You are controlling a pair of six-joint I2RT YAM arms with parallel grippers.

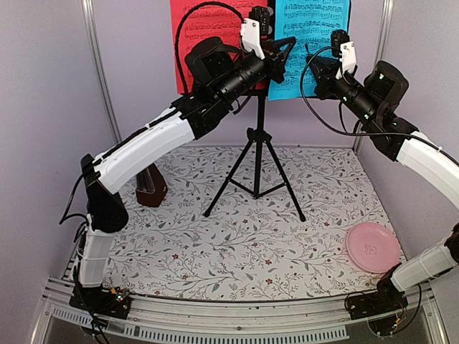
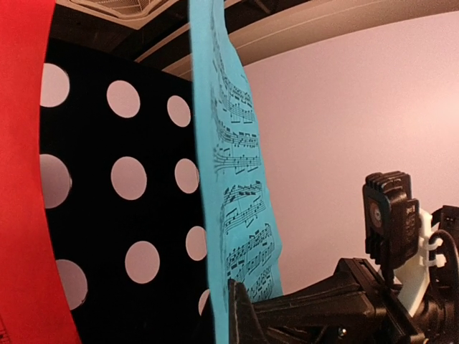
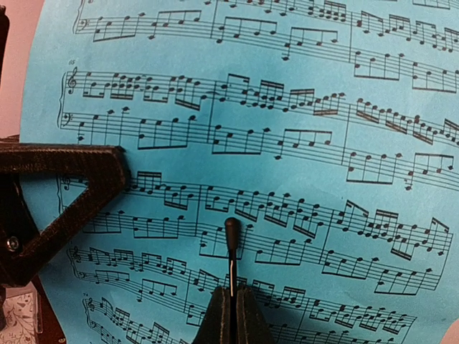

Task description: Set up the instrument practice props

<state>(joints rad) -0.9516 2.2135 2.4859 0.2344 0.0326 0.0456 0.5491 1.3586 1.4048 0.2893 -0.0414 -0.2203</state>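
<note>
The cyan sheet of printed music [image 1: 310,29] stands at 1 o'clock on the black perforated music stand with tripod legs [image 1: 256,154], which is at the table's centre. The red sheet of printed music [image 1: 204,29] is beside it at 11 o'clock. In the left wrist view the cyan paper bows away from the perforated desk instead of lying flat. I judge the main risk to be that it curls forward or slides off once nothing steadies it. The right gripper [image 3: 232,236] has its jaws closed on a thin dark stick, and its tip points at the printed face. The left gripper [image 2: 234,304] is also closed, at the sheet's lower left edge, but I cannot tell whether it pinches the paper. The two tools are very near each other, so either could knock the other, crease the sheet or rock the tripod. The left arm crosses in front of the red sheet and could drag it off. The small brown wooden pyramid metronome [image 1: 151,188] stands at 9 o'clock of the tripod, partly hidden behind that arm. A pink round plate [image 1: 373,248] lies well apart at 4 o'clock on the floral tablecloth [image 1: 237,244].
</note>
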